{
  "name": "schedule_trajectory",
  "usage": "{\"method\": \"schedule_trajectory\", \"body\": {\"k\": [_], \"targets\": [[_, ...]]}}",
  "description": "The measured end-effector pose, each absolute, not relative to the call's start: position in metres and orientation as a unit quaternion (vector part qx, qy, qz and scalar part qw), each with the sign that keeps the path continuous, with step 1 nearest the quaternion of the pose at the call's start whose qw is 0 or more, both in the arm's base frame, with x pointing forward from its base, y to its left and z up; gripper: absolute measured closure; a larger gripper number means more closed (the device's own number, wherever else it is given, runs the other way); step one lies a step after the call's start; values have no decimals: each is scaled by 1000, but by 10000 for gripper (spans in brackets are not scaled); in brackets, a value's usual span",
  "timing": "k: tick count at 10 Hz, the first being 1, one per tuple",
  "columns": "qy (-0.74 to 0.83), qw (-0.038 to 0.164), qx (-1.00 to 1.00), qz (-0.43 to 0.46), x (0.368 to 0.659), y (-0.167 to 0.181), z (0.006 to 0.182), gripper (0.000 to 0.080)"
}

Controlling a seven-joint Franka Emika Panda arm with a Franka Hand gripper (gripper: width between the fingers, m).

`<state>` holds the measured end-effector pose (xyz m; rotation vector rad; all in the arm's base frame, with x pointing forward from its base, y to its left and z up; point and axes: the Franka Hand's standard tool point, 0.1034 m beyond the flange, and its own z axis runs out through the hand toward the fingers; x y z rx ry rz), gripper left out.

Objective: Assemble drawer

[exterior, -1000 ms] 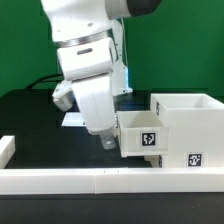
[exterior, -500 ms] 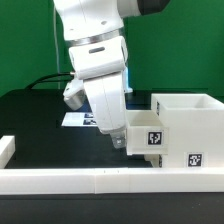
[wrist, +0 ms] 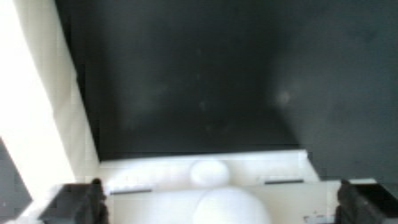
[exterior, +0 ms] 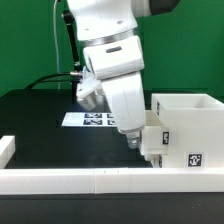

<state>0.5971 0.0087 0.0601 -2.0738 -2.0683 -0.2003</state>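
The white cube housing stands at the exterior view's right, with a tag on its lower front. One small white tray sits at its open side, mostly pushed in. My gripper is against the tray's outer end. In the wrist view my gripper is open wide, with its dark fingertips on either side of the tray's knobbed front. The second tray is below the first, pushed in.
A low white rail runs along the table's near edge, with a raised end block at the exterior view's left. The marker board lies on the black table behind my arm. A white wall runs along one side of the wrist view.
My arm has moved toward the exterior view's right, and the tray has slid with it further into the housing. Its tagged side is now mostly hidden.
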Motion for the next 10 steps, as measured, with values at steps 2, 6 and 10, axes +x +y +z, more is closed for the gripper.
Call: {"method": "schedule_trajectory", "body": {"k": [2,6,10], "targets": [[-699,105,-704,-70,600,19,63,151],[-698,111,-705,-67,599,36,58,151],[-699,111,-704,-58,598,27,60,151]]}}
